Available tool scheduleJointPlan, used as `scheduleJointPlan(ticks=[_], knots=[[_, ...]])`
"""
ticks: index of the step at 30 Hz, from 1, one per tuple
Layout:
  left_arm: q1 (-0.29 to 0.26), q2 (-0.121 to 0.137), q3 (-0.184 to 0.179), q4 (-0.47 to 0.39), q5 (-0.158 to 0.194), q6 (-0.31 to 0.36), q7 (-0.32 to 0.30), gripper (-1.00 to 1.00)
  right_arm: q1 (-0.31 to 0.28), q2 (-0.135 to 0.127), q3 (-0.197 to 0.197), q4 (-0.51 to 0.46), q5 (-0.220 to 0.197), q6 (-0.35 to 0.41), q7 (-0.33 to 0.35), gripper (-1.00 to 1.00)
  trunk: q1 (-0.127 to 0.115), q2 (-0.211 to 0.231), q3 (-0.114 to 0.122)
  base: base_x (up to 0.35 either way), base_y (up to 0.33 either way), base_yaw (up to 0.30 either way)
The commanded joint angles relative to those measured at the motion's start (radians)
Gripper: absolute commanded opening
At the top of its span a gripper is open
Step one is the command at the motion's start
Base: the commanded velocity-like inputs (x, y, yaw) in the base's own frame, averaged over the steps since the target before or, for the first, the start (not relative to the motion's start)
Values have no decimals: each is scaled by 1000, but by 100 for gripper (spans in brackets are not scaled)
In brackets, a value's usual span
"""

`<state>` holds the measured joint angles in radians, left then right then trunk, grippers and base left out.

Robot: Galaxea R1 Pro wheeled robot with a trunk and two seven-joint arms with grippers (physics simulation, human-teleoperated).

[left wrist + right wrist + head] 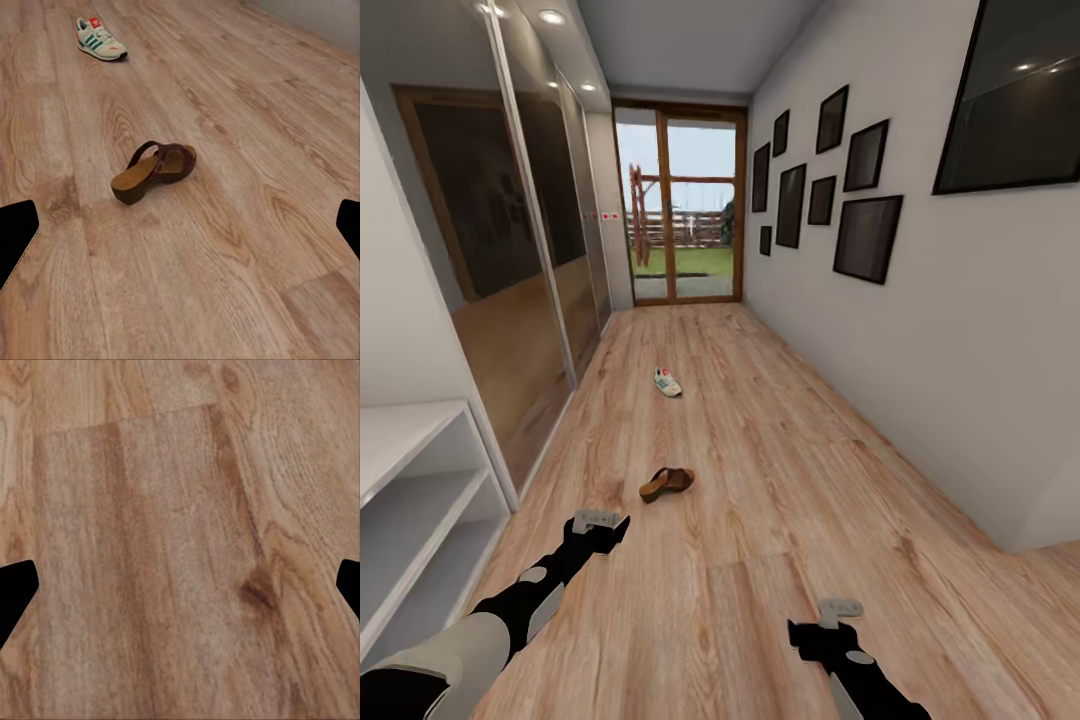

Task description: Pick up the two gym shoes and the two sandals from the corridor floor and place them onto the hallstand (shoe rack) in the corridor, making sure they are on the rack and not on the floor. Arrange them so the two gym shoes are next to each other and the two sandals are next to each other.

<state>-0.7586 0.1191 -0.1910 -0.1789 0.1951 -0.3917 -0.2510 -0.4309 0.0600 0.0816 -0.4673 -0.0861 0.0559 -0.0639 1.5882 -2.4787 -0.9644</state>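
One brown sandal (666, 484) (155, 171) stands upright on its sole on the corridor floor (760, 480), a short way beyond my left gripper (598, 520) (184, 232). That gripper is open and holds nothing. Farther down the corridor rests one white gym shoe (668, 382) (101, 39) with green stripes. My right gripper (840, 607) (180, 585) hangs open over bare planks at the near right, away from both shoes. A pale low shelf unit (420, 470) with open tiers stands at the near left. Its upper part is out of view, so I cannot tell whether it is the hallstand.
Mirrored sliding doors (510, 280) line the left wall beyond the shelf unit. Dark picture frames (865, 235) hang on the right wall. A glass door (680, 205) closes the far end. Open planks run between me and the shoes.
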Motion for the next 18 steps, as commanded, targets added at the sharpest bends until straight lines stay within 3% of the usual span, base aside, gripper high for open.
scheduleJointPlan(ticks=[1, 18], knots=[[-1, 1, -7, 1, 11, -2, -4, 100, 0, -1, 7, -2, -9, 5, -7, 100, 0, 0, -1, 326, 82, 0], [-1, 0, -7, 1, 11, -2, -4, 100, 0, -1, 7, -2, -9, 5, -7, 100, 0, 0, -1, 326, 82, 0]])
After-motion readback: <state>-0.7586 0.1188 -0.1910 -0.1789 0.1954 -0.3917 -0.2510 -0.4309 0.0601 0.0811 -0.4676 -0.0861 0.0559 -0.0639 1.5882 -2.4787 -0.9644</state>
